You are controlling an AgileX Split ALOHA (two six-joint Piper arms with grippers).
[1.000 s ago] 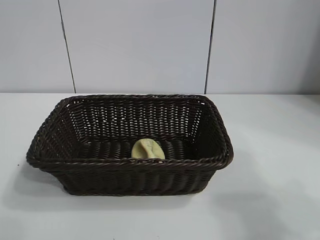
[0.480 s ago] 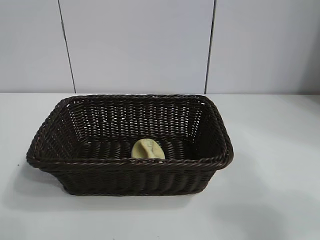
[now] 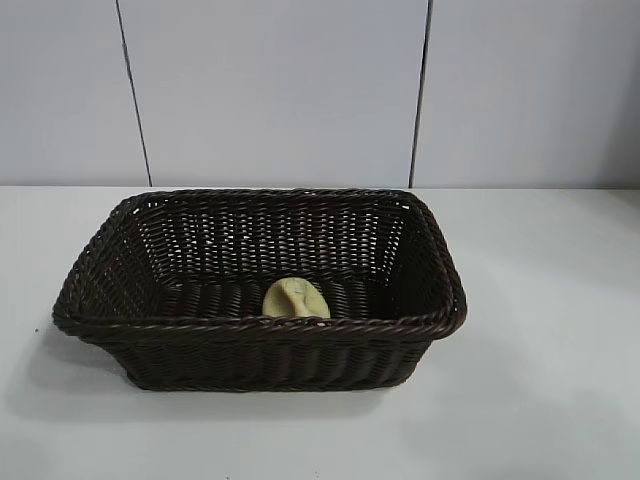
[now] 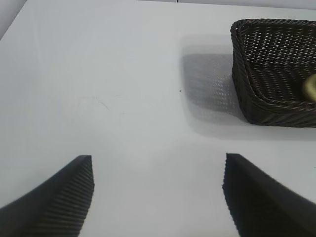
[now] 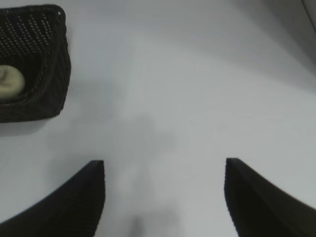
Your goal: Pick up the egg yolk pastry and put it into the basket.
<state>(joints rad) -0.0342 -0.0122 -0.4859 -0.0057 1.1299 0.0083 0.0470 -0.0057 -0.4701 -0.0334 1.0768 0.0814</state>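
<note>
The pastry point(image 3: 296, 298) lies inside the basket point(image 3: 258, 326), on the woven floor near the basket's middle, a little toward three o'clock in the exterior view, with its dimpled top tilted toward the camera. The basket stands on the white table point(image 3: 540, 400), a little toward nine o'clock of the table's centre, in front of a pale panelled wall point(image 3: 280, 90). Neither arm shows in the exterior view. The left gripper point(image 4: 158, 170) hangs over bare table with its two dark fingers point(image 4: 64, 195) spread wide and nothing between them; the basket sits well apart from it. The right gripper point(image 5: 164, 173) is likewise spread and empty above bare table, with the basket and the pastry in it well apart, off to the side.
</note>
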